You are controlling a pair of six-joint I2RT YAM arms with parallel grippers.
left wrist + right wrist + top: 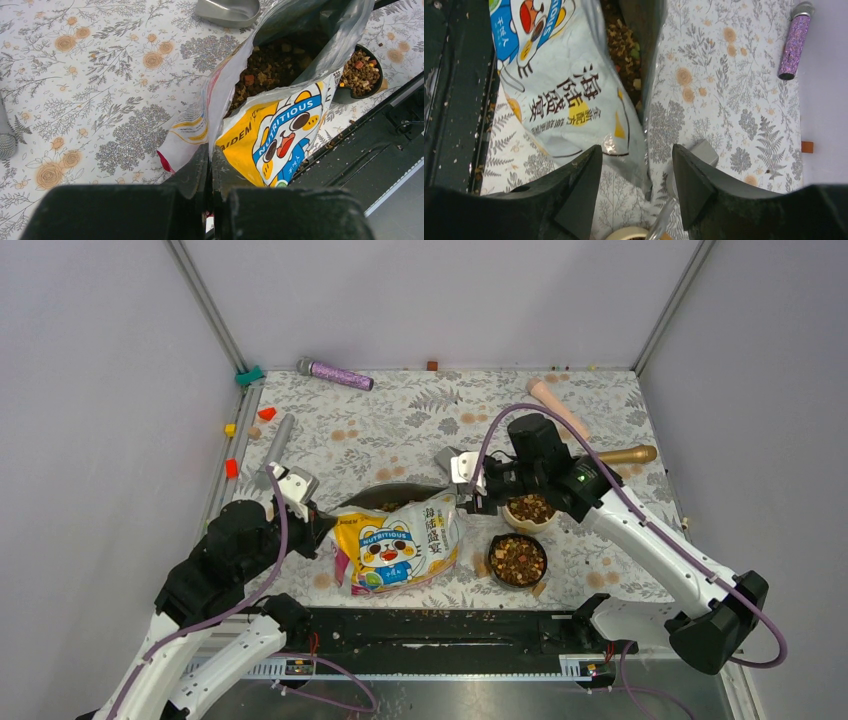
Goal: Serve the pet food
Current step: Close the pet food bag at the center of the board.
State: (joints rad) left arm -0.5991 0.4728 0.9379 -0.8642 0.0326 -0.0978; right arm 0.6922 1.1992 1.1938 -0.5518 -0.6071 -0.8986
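The kibble [270,65] lies as a loose heap inside the bag [280,135], a band running left to right along the open mouth, which faces the table's far side; more fills the dark bowl [345,95] and the cream bowl [522,527] to the bag's right. The left gripper [210,167] reaches in high from the left, fingers pressed together on the bag's left edge; the right gripper [634,170] hovers at the bag's right corner, fingers spread, the corner between them. A metal scoop [227,10] lies beyond the mouth.
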